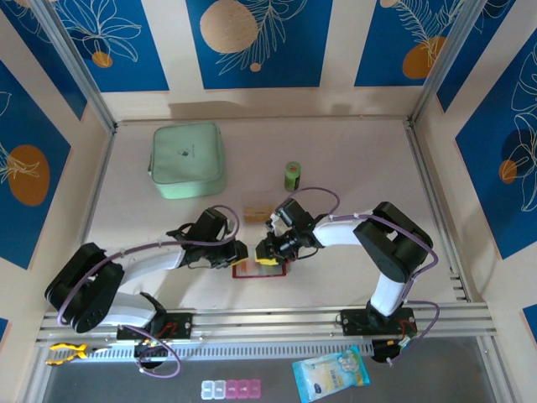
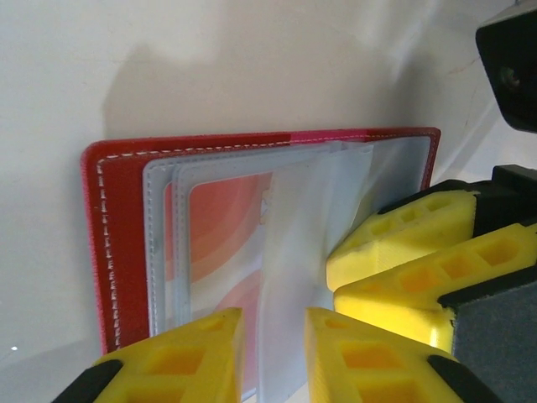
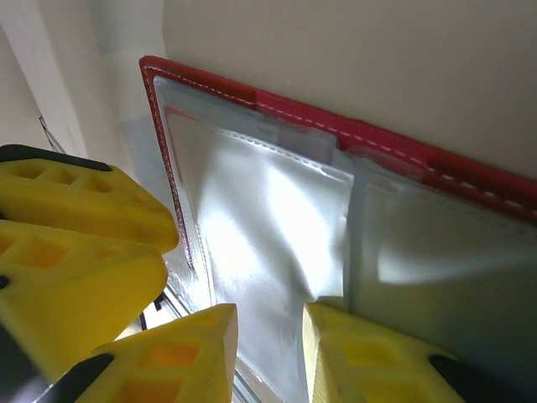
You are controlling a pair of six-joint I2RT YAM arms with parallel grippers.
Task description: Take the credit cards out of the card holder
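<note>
Two grippers crowd your open card holder (image 1: pixel 258 270) at the table's (image 1: pixel 352 159) near edge: the left gripper (image 2: pixel 273 332) and right gripper (image 3: pixel 268 336) each stand narrowly parted astride a clear sleeve (image 3: pixel 268 218). A whitish credit card with red patch (image 2: pixel 222 235) sits inside. Pinch only plastic and you risk dragging the whole holder. An orange-tan card (image 1: pixel 258 210), green roll (image 1: pixel 292 175) and mint case (image 1: pixel 187 159) lie beyond, blue-patterned walls (image 1: pixel 252 42) around.

Card holder (image 1: pixel 260 270) only partly hidden under both grippers — its sleeved card (image 2: pixel 222 235) perhaps whitish-red
</note>
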